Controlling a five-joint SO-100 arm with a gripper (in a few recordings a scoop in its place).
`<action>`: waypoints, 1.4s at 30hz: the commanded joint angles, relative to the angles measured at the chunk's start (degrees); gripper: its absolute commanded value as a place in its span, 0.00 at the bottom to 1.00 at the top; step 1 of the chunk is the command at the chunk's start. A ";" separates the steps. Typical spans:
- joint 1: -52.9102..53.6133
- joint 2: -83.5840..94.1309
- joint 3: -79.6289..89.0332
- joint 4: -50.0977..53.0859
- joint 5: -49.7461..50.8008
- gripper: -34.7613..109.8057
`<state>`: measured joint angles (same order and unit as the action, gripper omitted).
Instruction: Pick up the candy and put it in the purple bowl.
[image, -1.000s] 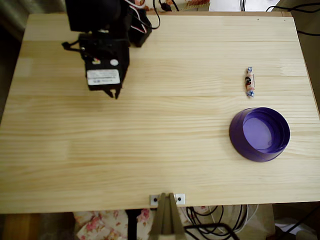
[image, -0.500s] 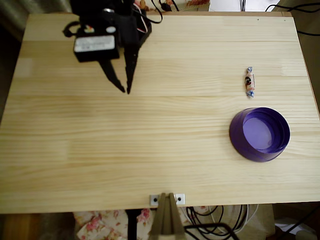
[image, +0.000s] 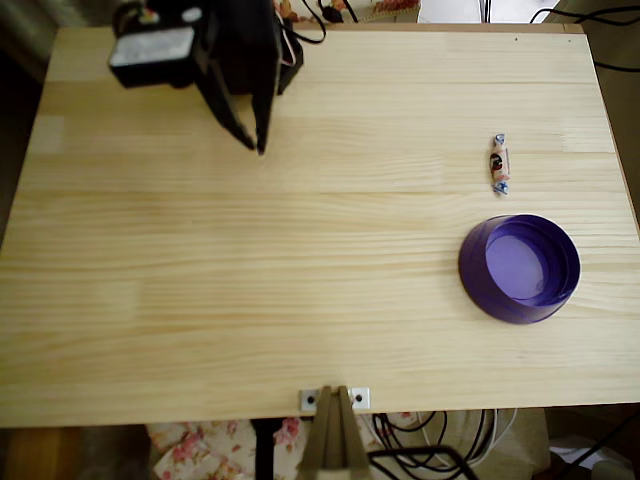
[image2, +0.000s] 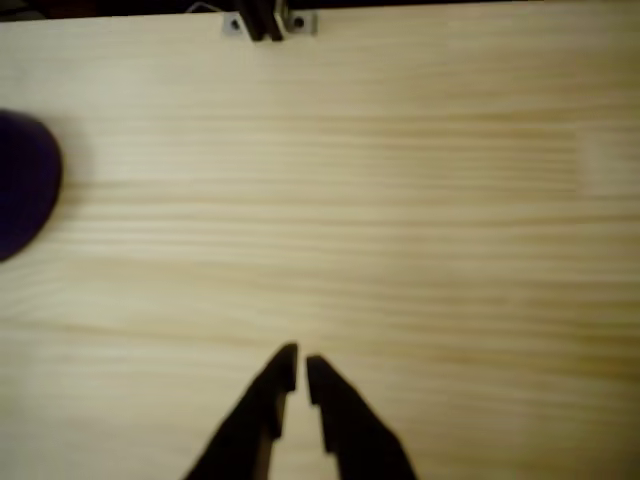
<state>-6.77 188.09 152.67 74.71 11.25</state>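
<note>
Claw (image: 255, 146): far left over the desk (image: 300, 300), nearly closed (slim gap), holding nothing.
Candy (image: 499, 163): far right, well apart from claw.
Purple bowl (image: 478, 285): just nearer than candy.

No legible text, brand, number or sign appears in either view. The white label (image: 152, 45) on the arm housing shows no readable characters in the overhead view. The dark marks on the candy (image: 499, 163) wrapper are too small to read.
</note>
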 joint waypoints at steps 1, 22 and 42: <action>-1.49 0.88 -6.42 1.93 1.32 0.24; -6.24 -14.85 -26.28 9.84 7.12 0.24; -24.96 -39.90 -41.75 5.27 31.11 0.24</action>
<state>-28.74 150.82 115.75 80.95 38.85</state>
